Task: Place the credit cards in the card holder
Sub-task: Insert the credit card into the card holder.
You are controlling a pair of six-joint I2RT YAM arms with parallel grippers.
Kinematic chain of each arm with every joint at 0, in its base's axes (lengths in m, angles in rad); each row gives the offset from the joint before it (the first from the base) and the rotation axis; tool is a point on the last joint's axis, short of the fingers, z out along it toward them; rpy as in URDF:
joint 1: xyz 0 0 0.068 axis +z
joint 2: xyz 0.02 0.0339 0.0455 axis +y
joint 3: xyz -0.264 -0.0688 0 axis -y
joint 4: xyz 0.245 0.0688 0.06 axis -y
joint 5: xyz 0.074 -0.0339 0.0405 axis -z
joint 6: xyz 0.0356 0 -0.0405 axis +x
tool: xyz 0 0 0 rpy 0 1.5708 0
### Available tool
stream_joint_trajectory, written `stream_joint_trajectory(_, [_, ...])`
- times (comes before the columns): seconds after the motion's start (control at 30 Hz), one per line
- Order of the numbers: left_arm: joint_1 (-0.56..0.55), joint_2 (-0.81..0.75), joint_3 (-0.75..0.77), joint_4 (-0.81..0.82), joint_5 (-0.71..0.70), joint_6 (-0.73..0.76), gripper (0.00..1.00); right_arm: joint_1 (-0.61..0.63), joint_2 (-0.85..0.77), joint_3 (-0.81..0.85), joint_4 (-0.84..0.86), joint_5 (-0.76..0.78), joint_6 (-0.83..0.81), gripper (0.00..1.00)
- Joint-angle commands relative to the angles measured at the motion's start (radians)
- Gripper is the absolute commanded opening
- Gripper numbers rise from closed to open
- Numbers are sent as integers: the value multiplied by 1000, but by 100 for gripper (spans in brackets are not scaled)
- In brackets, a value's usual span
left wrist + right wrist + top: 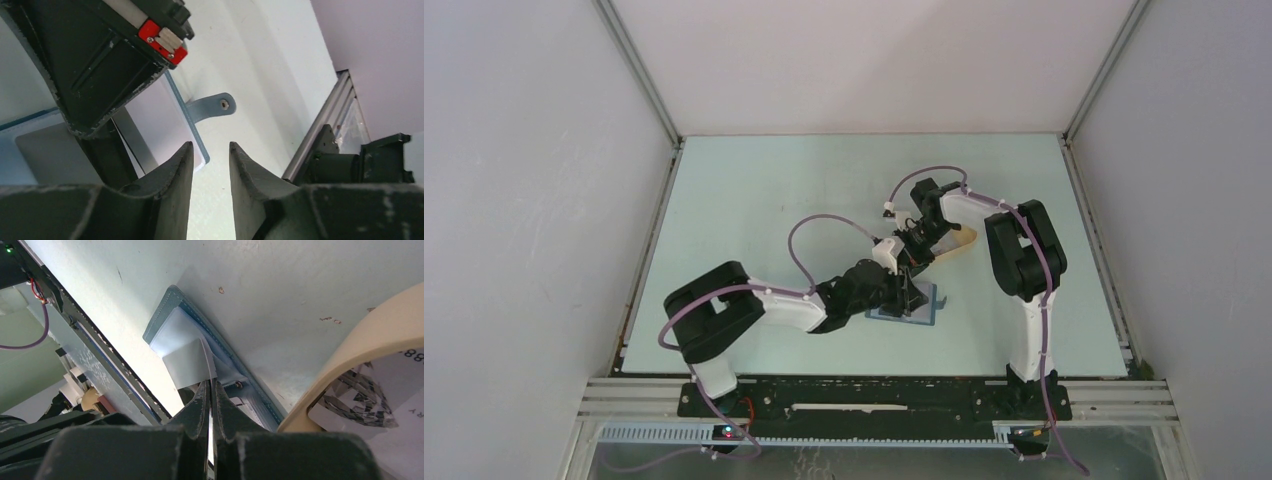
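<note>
One open blue wallet lies flat near the tabletop's front edge, with one beige tray just beyond it. Two cards show: a printed card in the tray, and a plain card pinched edge-on in the right fingers, its far end over the wallet. The left fingers stand narrowly apart, holding nothing, at the wallet's edge beside its snap flap, and open tabletop stretches left and beyond.
</note>
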Motion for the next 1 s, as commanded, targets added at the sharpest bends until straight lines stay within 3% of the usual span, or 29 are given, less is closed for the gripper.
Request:
stream_joint_trajectory(0.0, [-10, 45, 68, -74, -76, 7, 38, -1, 22, 12, 30, 27, 3, 5])
stream_joint_trajectory(0.37, [-18, 79, 107, -233, -221, 35, 41, -1, 22, 10, 28, 27, 2, 8])
stream_joint_trajectory(0.97, [-18, 72, 84, -298, -310, 36, 43, -5, -56, 7, 28, 38, -9, 36])
